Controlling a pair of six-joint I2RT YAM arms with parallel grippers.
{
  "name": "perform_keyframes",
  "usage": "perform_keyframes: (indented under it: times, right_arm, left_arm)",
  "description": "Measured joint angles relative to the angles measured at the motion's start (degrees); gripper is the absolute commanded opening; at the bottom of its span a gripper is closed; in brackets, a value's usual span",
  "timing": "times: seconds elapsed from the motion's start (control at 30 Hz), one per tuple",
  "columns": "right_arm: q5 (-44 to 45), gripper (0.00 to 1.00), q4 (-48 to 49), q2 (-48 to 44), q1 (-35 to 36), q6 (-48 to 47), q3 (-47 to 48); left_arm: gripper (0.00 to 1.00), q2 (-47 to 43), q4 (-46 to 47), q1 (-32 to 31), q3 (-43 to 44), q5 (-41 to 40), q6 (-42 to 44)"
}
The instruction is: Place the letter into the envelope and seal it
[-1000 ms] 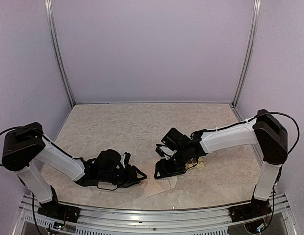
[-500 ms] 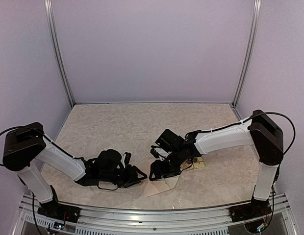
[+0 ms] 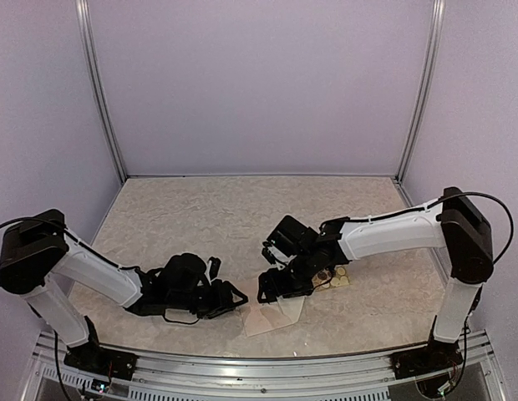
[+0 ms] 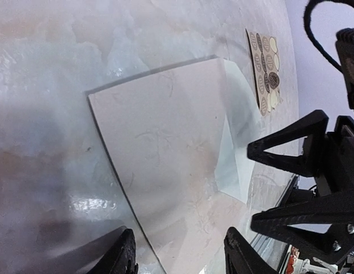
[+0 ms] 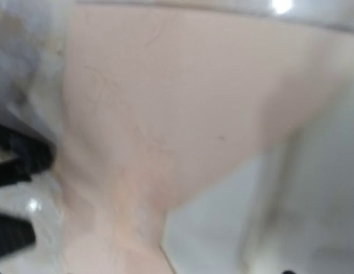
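Note:
The cream envelope (image 3: pixel 274 317) lies flat on the table near the front edge, between my two grippers. In the left wrist view the envelope (image 4: pixel 165 142) has its pale flap (image 4: pixel 229 162) lying at its right side. My left gripper (image 3: pixel 239 297) is low at the envelope's left edge, open and empty, its jaws (image 4: pixel 180 258) spread over the envelope's near edge. My right gripper (image 3: pixel 270 290) hangs over the envelope's far edge. In the left wrist view its two fingers (image 4: pixel 291 149) stand apart. The right wrist view is blurred and filled by the envelope (image 5: pixel 165 97). No separate letter sheet shows.
A square card of round brown and yellow stickers (image 3: pixel 331 278) lies just right of the right gripper and also shows in the left wrist view (image 4: pixel 264 71). The table's front rail (image 3: pixel 259 368) runs close in front of the envelope. Purple walls enclose the marbled table (image 3: pixel 225 217).
My right gripper has shifted slightly left over the envelope's far edge. The left gripper and the envelope have barely moved.

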Motion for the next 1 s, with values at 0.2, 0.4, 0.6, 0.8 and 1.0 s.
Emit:
perform_keyframes:
  times: [0.2, 0.4, 0.6, 0.8, 1.0]
  right_arm:
    - [3.61, 0.76, -1.7, -10.8, -2.64, -0.11, -3.39]
    - [0.7, 0.76, 3.96, -16.9, -10.08, -0.52, -13.29]
    - [-3.87, 0.75, 9.86, -15.61, -11.54, -0.79, -18.12]
    - [-4.57, 0.75, 13.38, -13.42, -12.35, -1.18, -18.36]
    - [-4.74, 0.74, 14.99, -12.46, -13.16, -1.38, -19.61]
  left_arm:
    - [0.47, -5.64, -7.3, -0.09, 2.45, -3.61, 3.74]
    - [0.41, -5.44, -8.07, -0.09, 6.69, -3.74, 6.69]
    - [0.38, -0.92, -6.91, -0.09, 8.7, -2.34, 8.26]
    - [0.38, 4.35, -5.49, -0.11, 9.9, -0.22, 9.35]
    - [0.37, 7.1, -5.31, -0.11, 11.1, 0.7, 9.97]
